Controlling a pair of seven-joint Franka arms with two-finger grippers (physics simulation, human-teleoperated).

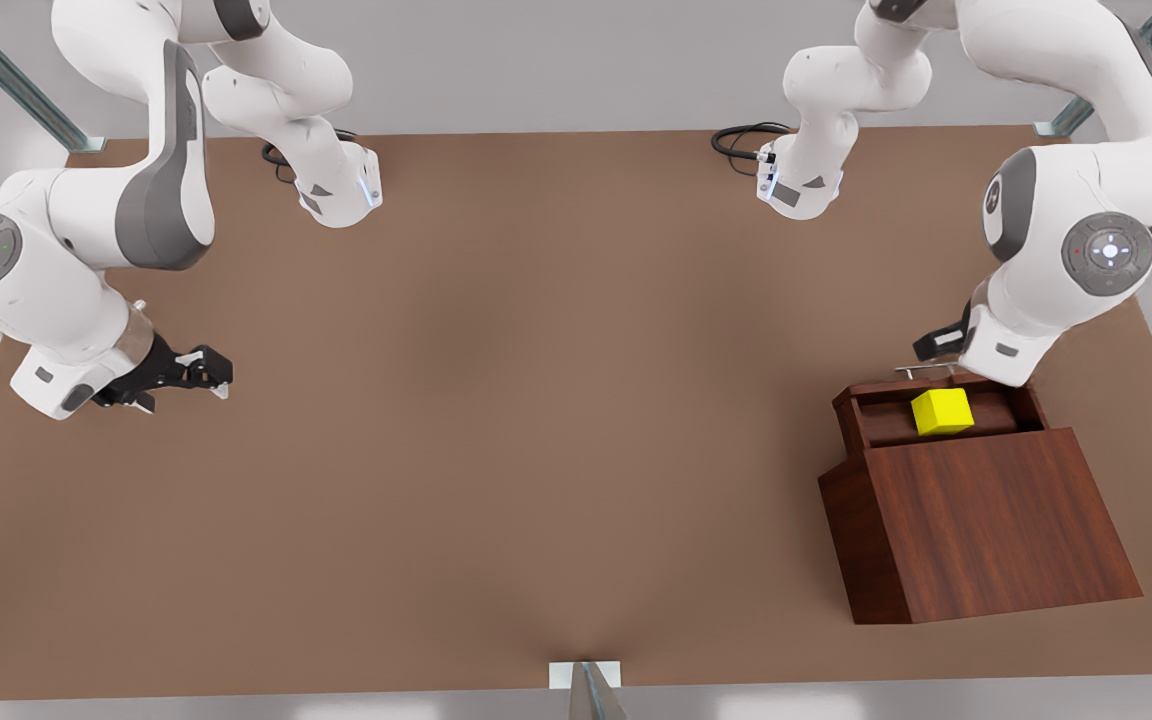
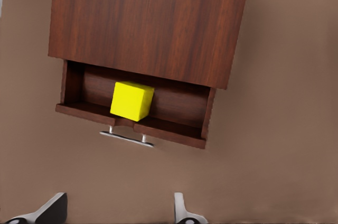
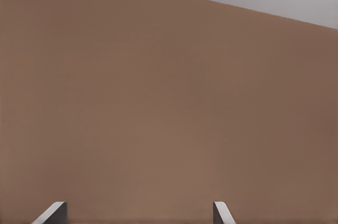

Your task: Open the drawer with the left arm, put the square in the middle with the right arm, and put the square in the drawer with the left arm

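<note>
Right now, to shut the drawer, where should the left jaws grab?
Take the silver bar handle on the drawer front, coming from the open table side. It stands off the front on two posts, leaving room behind it. The left gripper is open and facing it.

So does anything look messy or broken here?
Nothing stands out. The small yellow cube sits inside the open dark wooden drawer. The left gripper hangs open just beyond the drawer's silver bar handle. The right gripper waits open over the bare brown table.

front overhead, wrists near table (image 1: 496,400)
</note>
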